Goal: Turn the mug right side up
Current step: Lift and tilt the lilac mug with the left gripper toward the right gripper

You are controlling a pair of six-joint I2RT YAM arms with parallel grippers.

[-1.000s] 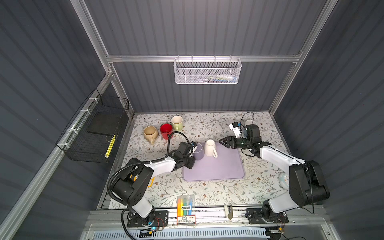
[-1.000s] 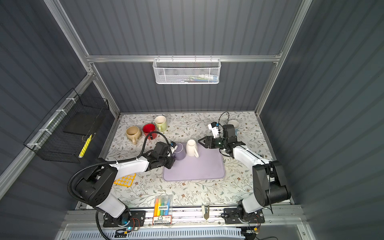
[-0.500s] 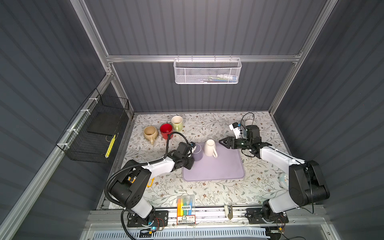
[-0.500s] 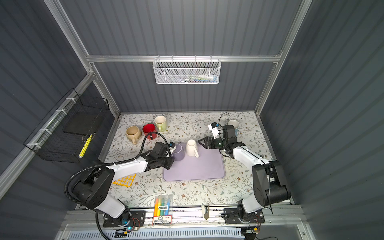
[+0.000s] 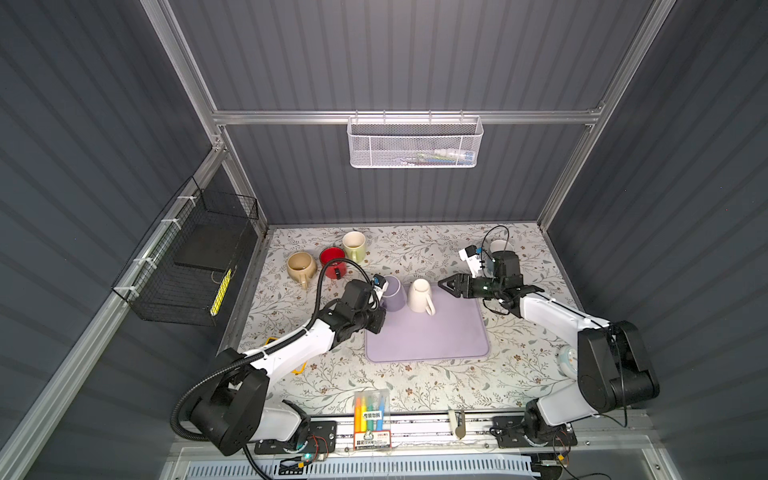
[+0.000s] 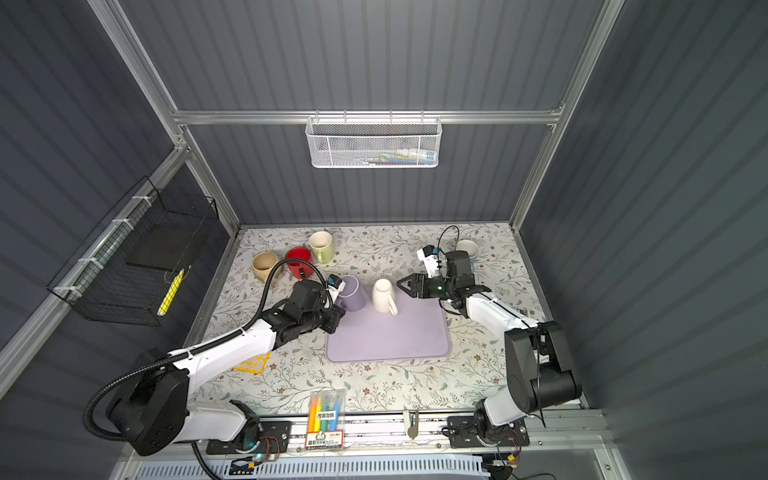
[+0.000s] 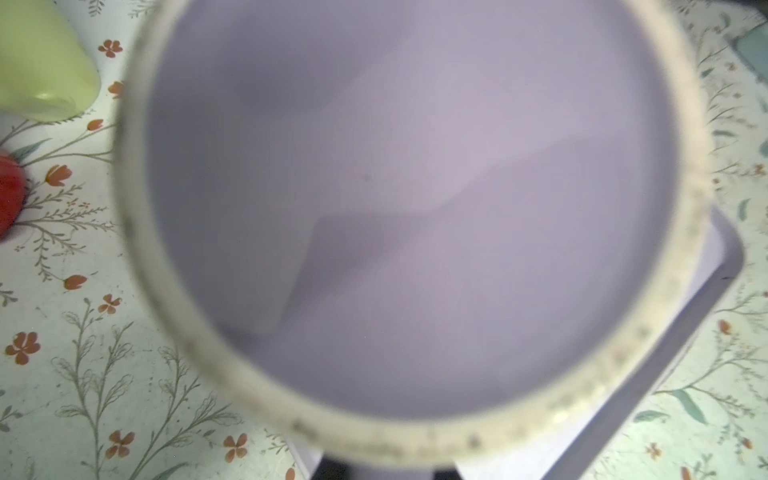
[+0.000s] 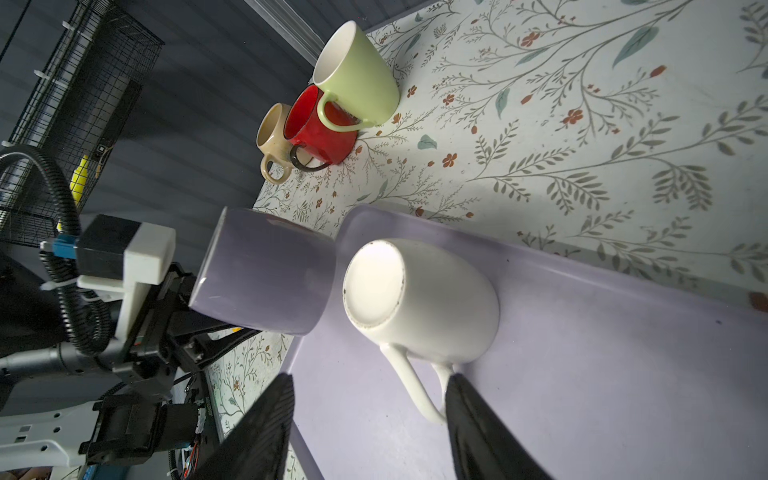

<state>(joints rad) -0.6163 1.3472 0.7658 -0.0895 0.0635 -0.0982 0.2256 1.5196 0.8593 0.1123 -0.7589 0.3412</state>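
A purple mug (image 5: 392, 293) (image 6: 353, 293) (image 8: 262, 270) hangs tilted on its side over the back left corner of the purple mat (image 5: 436, 336) (image 6: 395, 336). My left gripper (image 5: 379, 309) (image 6: 338, 311) (image 7: 386, 471) is shut on its handle. In the left wrist view the mug (image 7: 395, 208) fills the frame, base towards the camera. A white mug (image 5: 419, 295) (image 6: 383, 295) (image 8: 419, 299) stands upside down on the mat, beside the purple one. My right gripper (image 5: 446, 286) (image 6: 402, 286) (image 8: 370, 376) is open just right of it and holds nothing; the handle is near one finger.
Beige (image 5: 301, 266), red (image 5: 331, 257) and green (image 5: 354, 245) mugs stand upright at the back left. Another cup (image 5: 498, 246) sits behind the right arm. A marker pack (image 5: 371, 411) lies at the front edge and a yellow stencil (image 5: 299, 368) under the left arm.
The left arm's rear links have swung leftward while its gripper stays on the purple mug. The right arm and the white mug have not moved.
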